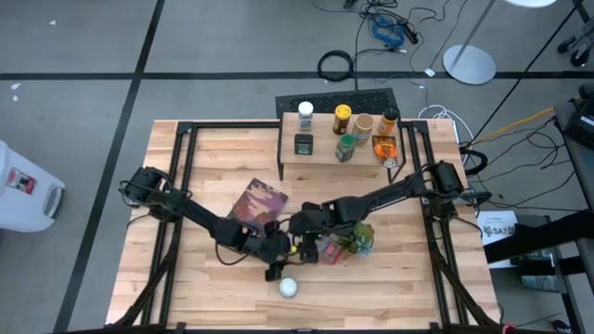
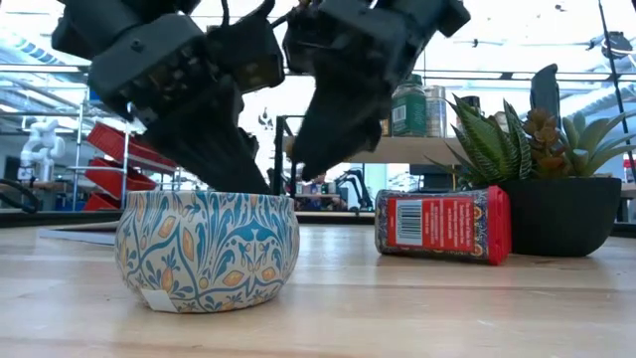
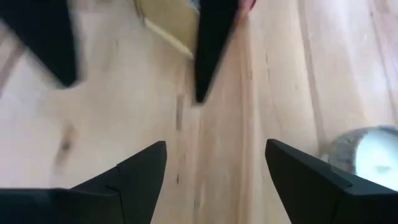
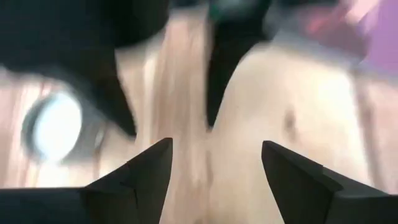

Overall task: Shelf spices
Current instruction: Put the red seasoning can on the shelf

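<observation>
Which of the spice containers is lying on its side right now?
The red rectangular tin, down flat on the wooden table beside the black-potted plant. The jars on the light-wood shelf all stand upright.

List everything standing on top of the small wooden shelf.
The shelf carries seven spice containers: a white-topped jar, a dark tin, a yellow-topped jar, a green-topped jar, a tan-topped jar, a black-topped jar, an orange packet. Nothing covers them.

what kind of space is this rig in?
Likely a robotics lab or workshop: grey floor with loose cables beside the wooden table, red bins on racks and another small robot arm in the background.
</observation>
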### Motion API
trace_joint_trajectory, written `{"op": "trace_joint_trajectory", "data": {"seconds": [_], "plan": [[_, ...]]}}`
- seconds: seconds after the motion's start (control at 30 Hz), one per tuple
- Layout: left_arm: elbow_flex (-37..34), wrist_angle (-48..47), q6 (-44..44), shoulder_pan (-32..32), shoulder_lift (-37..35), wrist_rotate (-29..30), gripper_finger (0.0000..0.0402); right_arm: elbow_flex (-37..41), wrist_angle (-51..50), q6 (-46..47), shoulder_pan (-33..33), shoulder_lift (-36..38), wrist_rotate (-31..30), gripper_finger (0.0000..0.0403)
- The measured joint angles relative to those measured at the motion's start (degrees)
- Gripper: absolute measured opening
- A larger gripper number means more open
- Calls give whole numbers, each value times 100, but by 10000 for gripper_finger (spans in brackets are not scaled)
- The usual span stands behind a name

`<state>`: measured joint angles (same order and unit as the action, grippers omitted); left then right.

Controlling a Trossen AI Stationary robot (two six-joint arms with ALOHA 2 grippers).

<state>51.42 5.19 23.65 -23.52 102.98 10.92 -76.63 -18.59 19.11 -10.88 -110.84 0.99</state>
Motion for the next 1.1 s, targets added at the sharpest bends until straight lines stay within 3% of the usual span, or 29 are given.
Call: {"op": "trace_joint_trajectory", "data": {"seconds": [0.27,0.6,0.83,1.1], "plan": [[132,65,-607,23,0,213,283,-623,-1492,-242,-328,84,123,235],[384,50,-1193,212,2,273,283,-646,-3066,84,-996,828,-61,235],[422,582,-1547,479,2,272,283,-643,-3186,359,-1740,874,489,235],[424,1100,-1620,971,4,-466,283,113,-2362,1346,-2359,760,-158,235]]}}
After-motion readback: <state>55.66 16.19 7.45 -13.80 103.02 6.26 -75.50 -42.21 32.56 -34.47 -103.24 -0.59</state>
